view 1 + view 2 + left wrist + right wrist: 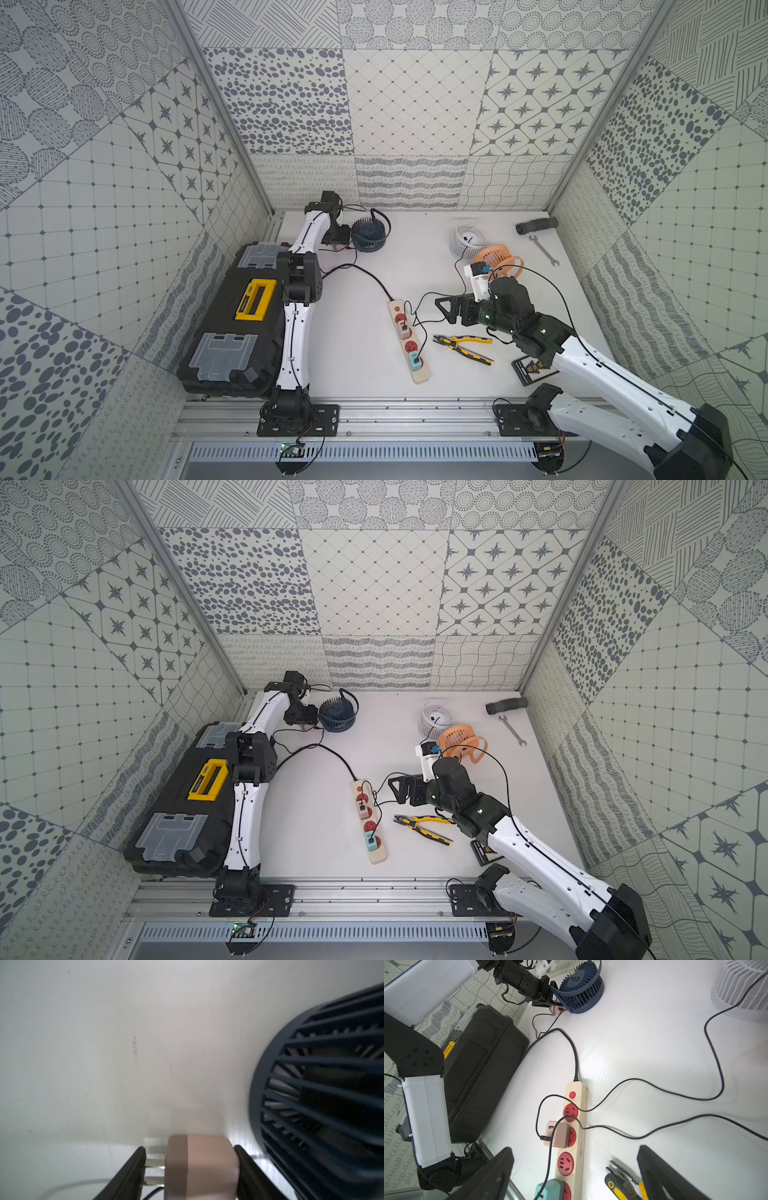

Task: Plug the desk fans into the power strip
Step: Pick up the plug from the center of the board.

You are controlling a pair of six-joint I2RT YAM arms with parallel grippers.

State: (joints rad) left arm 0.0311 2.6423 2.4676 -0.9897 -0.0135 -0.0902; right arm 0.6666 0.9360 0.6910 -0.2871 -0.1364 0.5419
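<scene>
The navy desk fan (369,233) stands at the back left, with a close look at its grille (322,1095) in the left wrist view. Right beside it my left gripper (343,245) is shut on a pink plug adapter (207,1167). Its metal prongs (154,1167) press one finger and its back presses the other. A thin black cable trails from it. The cream power strip (419,376) lies mid-table. A second pink adapter (557,1134) and a teal one (548,1188) sit in two of its red sockets. My right gripper (446,309) hovers open to the right of the strip.
A black and yellow toolbox (232,320) fills the left side. Yellow pliers (463,345) lie right of the strip. An orange fan (496,259), a white fan (467,239), a wrench (543,250) and a black cylinder (536,225) sit at the back right. Cables cross the strip.
</scene>
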